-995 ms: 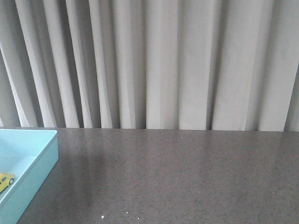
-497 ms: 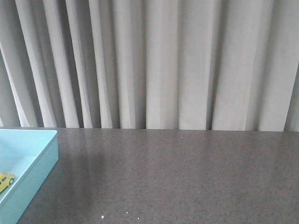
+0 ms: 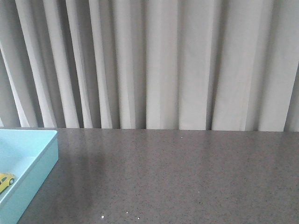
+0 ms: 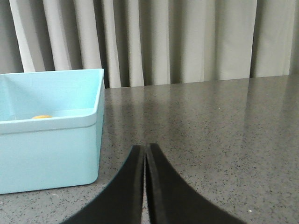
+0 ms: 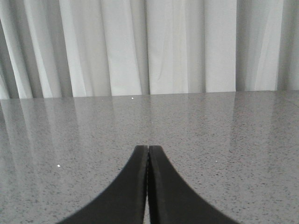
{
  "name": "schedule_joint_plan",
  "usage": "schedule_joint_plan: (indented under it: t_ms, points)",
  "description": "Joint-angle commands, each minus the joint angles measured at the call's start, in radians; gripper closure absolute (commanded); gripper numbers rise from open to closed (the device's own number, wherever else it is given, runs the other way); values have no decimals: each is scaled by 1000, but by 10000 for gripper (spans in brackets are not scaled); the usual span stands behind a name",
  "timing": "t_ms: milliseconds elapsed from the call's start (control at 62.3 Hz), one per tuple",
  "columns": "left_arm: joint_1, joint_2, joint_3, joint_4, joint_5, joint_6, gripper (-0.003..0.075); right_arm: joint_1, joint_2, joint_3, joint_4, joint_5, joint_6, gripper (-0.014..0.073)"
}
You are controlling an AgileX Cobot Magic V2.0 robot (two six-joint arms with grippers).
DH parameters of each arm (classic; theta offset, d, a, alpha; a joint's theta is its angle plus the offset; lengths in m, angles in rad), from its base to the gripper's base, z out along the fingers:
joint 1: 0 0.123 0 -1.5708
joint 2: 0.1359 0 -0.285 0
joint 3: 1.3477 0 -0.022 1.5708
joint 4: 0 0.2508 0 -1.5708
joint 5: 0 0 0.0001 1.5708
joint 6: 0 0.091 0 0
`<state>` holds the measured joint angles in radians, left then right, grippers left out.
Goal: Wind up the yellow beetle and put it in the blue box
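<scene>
Nothing visibly shifted across the front view over the last second. The yellow beetle [image 3: 5, 180] lay at the same spot inside the blue box [image 3: 35, 175] at the near left, and neither arm entered that view.

The small yellow beetle [image 3: 5, 180] lies inside the light blue box [image 3: 39, 161], which sits at the worktop's left edge.

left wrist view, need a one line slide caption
Closed left gripper beside the blue box, with the yellow beetle just visible inside.
</scene>
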<state>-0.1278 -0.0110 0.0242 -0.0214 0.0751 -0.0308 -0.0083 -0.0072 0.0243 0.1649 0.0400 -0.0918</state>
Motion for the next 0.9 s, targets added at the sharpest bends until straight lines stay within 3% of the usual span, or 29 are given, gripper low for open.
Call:
schedule_joint_plan:
  t_ms: [0, 257, 882]
  points:
    - [0, -16, -9, -10, -75, -1, 725, -5, -15, 7, 28, -79, -2, 601]
    - [0, -16, -9, -10, -75, -1, 725, -6, -14, 6, 23, -7, -27, 601]
    - [0, -16, -9, -10, -75, -1, 725, -6, -14, 6, 23, -6, -27, 601]
